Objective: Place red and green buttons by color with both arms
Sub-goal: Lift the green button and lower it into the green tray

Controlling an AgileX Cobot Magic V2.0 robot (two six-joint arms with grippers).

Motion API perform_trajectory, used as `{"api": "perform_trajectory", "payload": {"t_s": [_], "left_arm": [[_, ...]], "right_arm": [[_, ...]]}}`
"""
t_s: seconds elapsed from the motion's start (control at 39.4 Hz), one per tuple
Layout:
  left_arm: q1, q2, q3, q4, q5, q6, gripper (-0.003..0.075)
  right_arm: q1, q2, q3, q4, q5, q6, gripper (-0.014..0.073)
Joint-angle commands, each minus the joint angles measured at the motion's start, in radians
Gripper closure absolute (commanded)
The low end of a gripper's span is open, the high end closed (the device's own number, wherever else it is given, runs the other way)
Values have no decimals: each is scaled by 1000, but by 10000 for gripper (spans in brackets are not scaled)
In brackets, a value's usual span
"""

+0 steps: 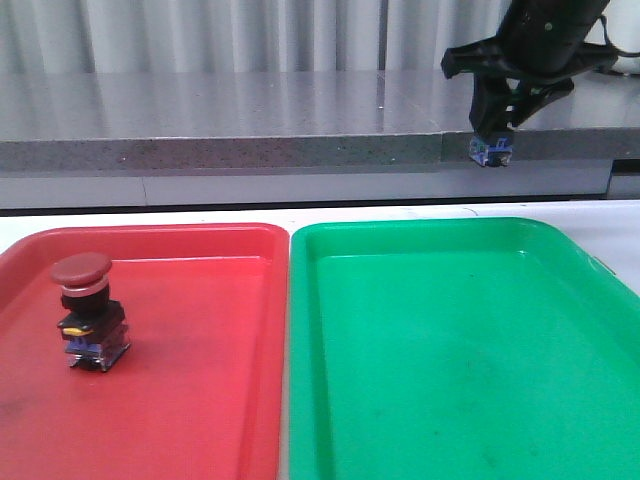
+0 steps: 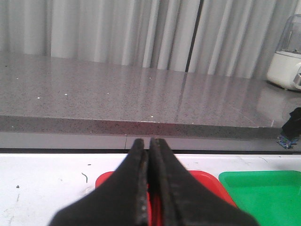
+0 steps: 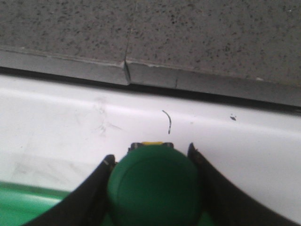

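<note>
The front view looks low and level across the red tray (image 1: 200, 300) and green tray (image 1: 450, 330). The left wrist view faces the grey counter (image 2: 141, 94), sharing both trays; the right wrist view looks steeply down, close.

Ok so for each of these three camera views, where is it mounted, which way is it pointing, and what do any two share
Front view: low, facing forward over the red tray and green tray; the right gripper hangs raised.
Left wrist view: on the left arm, facing the grey counter; the left gripper is shut.
Right wrist view: on the right arm, looking down at the green button it holds.
Shared: front and left wrist views both show both trays.
</note>
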Motion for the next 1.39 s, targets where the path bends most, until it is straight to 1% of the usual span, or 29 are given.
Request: {"api": "perform_trajectory", "payload": {"t_s": [0.0,0.13,0.28,0.38,0.48,0.56,0.63,0.94,1.06,1.14,1.22,1.24,1.29,1.34,1.37], "left_arm": [[-1,10,-27,-8,-84,-8,740],[-1,10,-27,-8,-84,-8,740],[-1,10,-27,-8,-84,-8,740],[-1,10,-27,-8,-84,-8,740],[-1,10,-27,-8,-84,-8,740],[-1,10,-27,-8,-84,-8,740],[-1,10,-27,-8,-84,-8,740],[-1,10,-27,-8,-84,-8,740],[-1,10,-27,-8,-84,-8,740],[-1,10,-27,-8,-84,-8,740],[-1,10,-27,-8,-84,-8,740],[-1,10,-27,-8,-84,-8,740],[-1,10,-27,-8,-84,-8,740],[-1,10,-27,-8,-84,-8,740],[-1,10,-27,-8,-84,-8,740]], "right_arm": [[20,-159,77,-4,-100,0,414],[59,-284,272,15,-156,0,414],[135,-406,490,22,-237,0,414],[181,-452,607,32,-294,0,414],[232,-458,693,34,-311,0,414],[272,-452,735,34,-325,0,414],[296,-447,770,34,-367,0,414],[300,-389,783,22,-419,0,412],[300,-374,783,22,-407,0,396],[300,-372,783,22,-403,0,350],[300,-372,783,22,-404,0,242],[300,-372,783,22,-404,0,221],[300,-372,783,22,-404,0,133],[300,-375,783,22,-404,0,64],[300,-376,783,22,-404,0,39]]}}
